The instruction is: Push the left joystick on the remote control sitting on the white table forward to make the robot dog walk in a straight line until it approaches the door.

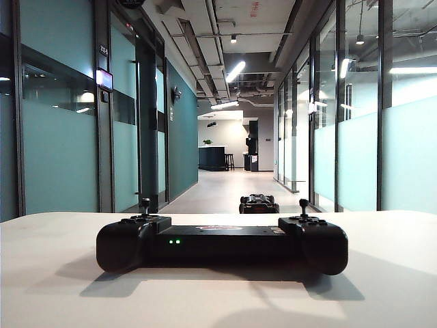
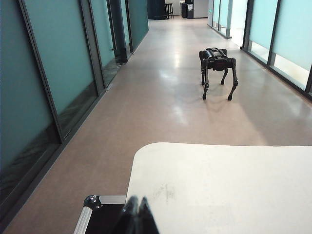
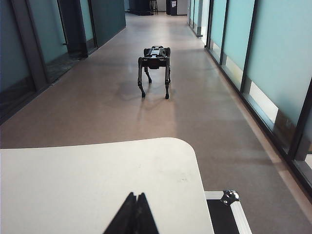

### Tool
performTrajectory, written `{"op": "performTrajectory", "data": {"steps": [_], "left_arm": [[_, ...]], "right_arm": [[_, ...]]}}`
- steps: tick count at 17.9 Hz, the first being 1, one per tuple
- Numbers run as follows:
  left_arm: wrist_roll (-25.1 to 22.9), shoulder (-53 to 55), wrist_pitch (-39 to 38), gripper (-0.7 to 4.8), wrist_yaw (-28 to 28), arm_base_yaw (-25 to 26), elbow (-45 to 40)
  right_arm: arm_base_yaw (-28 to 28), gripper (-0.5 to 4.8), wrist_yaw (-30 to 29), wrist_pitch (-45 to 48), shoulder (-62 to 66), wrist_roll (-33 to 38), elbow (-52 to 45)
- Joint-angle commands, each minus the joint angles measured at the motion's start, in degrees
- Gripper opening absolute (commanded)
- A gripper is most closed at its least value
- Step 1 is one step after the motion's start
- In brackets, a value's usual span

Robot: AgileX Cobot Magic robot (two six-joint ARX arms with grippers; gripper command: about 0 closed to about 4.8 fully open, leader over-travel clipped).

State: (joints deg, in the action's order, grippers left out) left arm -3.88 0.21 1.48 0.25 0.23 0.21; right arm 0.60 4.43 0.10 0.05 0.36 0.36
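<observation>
Remote control (image 1: 222, 244) on white table (image 1: 54, 273); robot dog (image 2: 217, 70) in glass-walled corridor. Left gripper (image 2: 138, 214), right gripper (image 3: 136, 210) both closed, empty.

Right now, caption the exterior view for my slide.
Remote control waits untouched on white table; robot dog stands in corridor beyond.

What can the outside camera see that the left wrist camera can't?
Only the exterior view shows the remote control with its left joystick, lying on the table. Only the left wrist view shows the left gripper, shut, hanging at the table's near edge, a metal-edged case on the floor, and the dog's legs. Both views share the white table and the robot dog standing in the corridor beyond it.
</observation>
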Motion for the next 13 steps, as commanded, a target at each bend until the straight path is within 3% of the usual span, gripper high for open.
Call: {"op": "performTrajectory", "data": {"steps": [1, 8, 13], "left_arm": [[-0.22, 0.02, 0.98, -0.05, -0.07, 0.0, 0.2], [0.35, 0.02, 3.1, -0.06, -0.04, -0.02, 1.01], [8.52, 1.07, 1.55, -0.06, 0.35, -0.09, 6.64]], "right_arm": [[-0.02, -0.05, 0.11, 1.03, -0.2, -0.2, -0.31], [0.0, -0.05, 0.11, 1.55, -0.17, 0.37, 1.68], [0.07, -0.06, -1.22, -5.92, 3.17, 3.28, 12.66]]}}
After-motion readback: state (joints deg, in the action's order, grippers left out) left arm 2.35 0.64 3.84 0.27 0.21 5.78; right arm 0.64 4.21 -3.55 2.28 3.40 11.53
